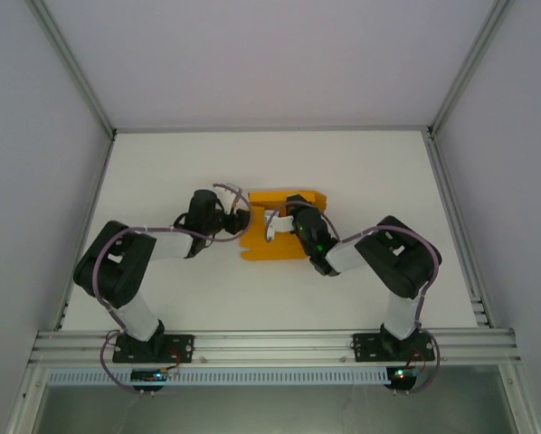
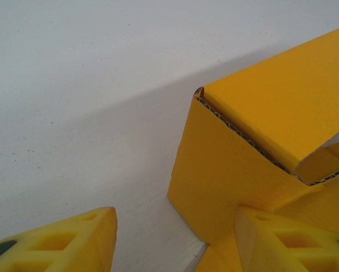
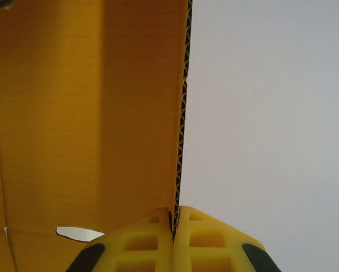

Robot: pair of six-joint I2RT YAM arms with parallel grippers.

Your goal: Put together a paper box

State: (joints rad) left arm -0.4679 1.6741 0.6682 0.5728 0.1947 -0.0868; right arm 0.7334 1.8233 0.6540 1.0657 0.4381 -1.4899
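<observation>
Two claws are meeting at the box [image 1: 252, 246]. Your right claw [image 3: 174, 222] is pinching shut on the thin corrugated edge of an upright wall of the box [image 3: 90, 113]. Both of its yellow fingers [image 3: 215, 241] are pressing flat against the card, one from each side. From above, the right claw [image 1: 275, 222] is sitting over the box's middle, reaching in from the right.

Your left claw [image 2: 175, 249] is standing roughly half open and gripping nothing. One finger is hanging over bare counter [image 2: 73, 85] and the other is lying in front of the card. A raised corner of the box [image 2: 226, 170] is showing between them, with a flap folding over its top. From above, the left claw [image 1: 238, 222] is sitting at the box's left edge.

The box is lying partly folded near the middle of the white counter [image 1: 370, 172], between the two arms.
</observation>
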